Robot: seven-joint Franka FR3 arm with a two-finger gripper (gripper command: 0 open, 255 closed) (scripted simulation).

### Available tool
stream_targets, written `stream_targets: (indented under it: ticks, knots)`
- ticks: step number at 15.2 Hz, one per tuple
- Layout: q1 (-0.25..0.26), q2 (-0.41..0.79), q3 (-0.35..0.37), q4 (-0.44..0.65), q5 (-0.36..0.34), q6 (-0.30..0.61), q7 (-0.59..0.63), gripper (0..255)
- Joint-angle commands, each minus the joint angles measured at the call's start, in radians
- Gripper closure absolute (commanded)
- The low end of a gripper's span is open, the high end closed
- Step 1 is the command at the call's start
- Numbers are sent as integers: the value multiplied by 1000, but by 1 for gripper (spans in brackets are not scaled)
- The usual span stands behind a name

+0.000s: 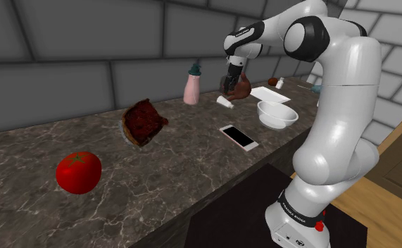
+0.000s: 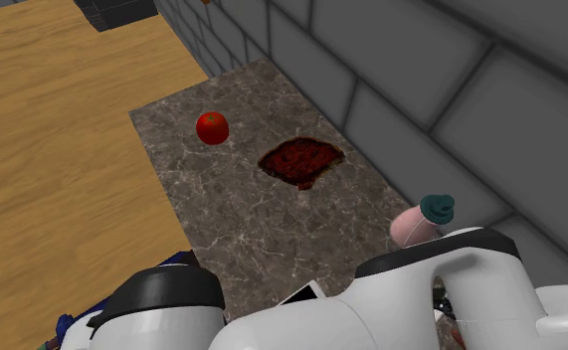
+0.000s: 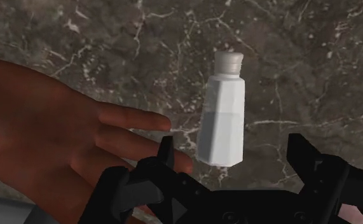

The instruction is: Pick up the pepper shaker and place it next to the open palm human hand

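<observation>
White lettering on the arm's dark base band (image 1: 296, 209) is too small to read.

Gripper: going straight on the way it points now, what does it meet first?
Probably the white shaker, lying on the marble counter in line with the gap between the open fingers. The brown hand lies just beside that line; depth is unclear.

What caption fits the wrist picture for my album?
White shaker lying on dark marble counter beside a brown open palm.
</observation>
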Motion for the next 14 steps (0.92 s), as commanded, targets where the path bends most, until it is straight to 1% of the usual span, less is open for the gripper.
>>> stream_targets:
  ticks: [1,2,6,14]
  knots:
    - [0,0,0,0,0,0,0,0]
    - [0,0,0,0,0,0,0,0]
    - [-3,-30,-4,84,-8,-114,6,0]
    - [-3,-30,-4,84,-8,-114,6,0]
